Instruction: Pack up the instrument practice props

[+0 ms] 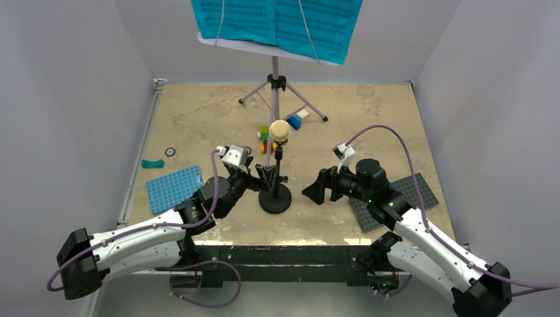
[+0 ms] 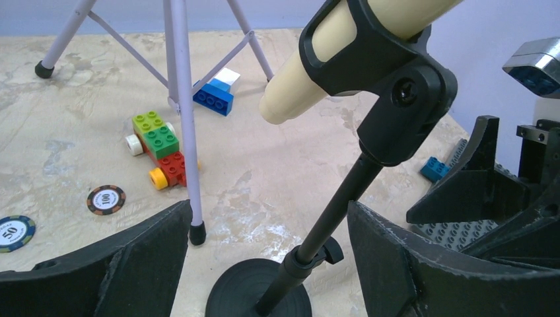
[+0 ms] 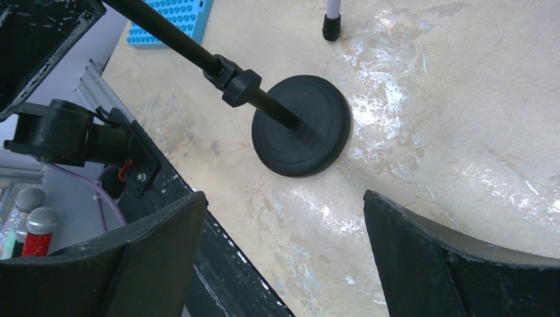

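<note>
**1. Task items.** The black mic stand is upright on its round base, midway between the left and right edges of the table and closer to the near edge. The cream microphone sits in the clip at the top of the stand, tilted. The lavender music stand is on its tripod at the middle of the far edge. The teal sheet-music pages rest on its desk.

**2. Progress.** No prop is packed yet. The microphone is in its clip, the pages are on the desk, and both stands are erected. No container shows in any view. Judged from this, the task is at its first step, an approach to the mic stand, and all four items are left to do.

**3. Jaws.**
- The left gripper is spread wide and empty. Its wrist view shows the stand's pole in line with the gap, at or just beyond the fingertips, with no visible contact.
- The right gripper is also spread wide and empty. It faces the stand's base from the right side, near it but not touching.

**4. Surroundings.** A cluster of coloured bricks lies between the two stands. The blue baseplate lies toward the near-left corner. The grey baseplate lies under the right arm, toward the near-right corner.
</note>
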Controlling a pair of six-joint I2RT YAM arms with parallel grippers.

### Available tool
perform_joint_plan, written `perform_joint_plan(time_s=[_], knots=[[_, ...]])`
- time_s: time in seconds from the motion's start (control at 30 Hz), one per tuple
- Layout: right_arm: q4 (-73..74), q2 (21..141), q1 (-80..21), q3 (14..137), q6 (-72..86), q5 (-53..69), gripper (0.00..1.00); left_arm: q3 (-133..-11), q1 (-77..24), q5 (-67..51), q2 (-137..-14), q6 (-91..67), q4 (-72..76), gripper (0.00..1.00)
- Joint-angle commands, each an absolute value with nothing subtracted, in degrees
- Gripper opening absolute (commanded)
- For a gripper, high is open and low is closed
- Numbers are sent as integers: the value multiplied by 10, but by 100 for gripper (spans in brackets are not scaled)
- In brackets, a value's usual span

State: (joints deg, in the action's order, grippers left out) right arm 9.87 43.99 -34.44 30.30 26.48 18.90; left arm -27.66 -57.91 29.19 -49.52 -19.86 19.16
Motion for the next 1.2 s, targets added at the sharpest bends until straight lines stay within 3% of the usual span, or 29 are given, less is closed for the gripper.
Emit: perform_joint_plan(time_s=[0.0,0.1,0.4,0.83,1.17], knots=[[95,436,-343,329,257,182,93,-299,-583,264,-476,-191,218,93],[94,433,-343,329,258,183,93,-281,-584,249,-453,-201,211,98],[98,430,-343,334,260,186,93,-293,-587,194,-470,-202,204,98],[110,422,-343,340,266,185,93,-315,-599,262,-550,-165,296,77],[108,423,-343,336,272,185,93,-334,-630,289,-565,-81,297,69]])
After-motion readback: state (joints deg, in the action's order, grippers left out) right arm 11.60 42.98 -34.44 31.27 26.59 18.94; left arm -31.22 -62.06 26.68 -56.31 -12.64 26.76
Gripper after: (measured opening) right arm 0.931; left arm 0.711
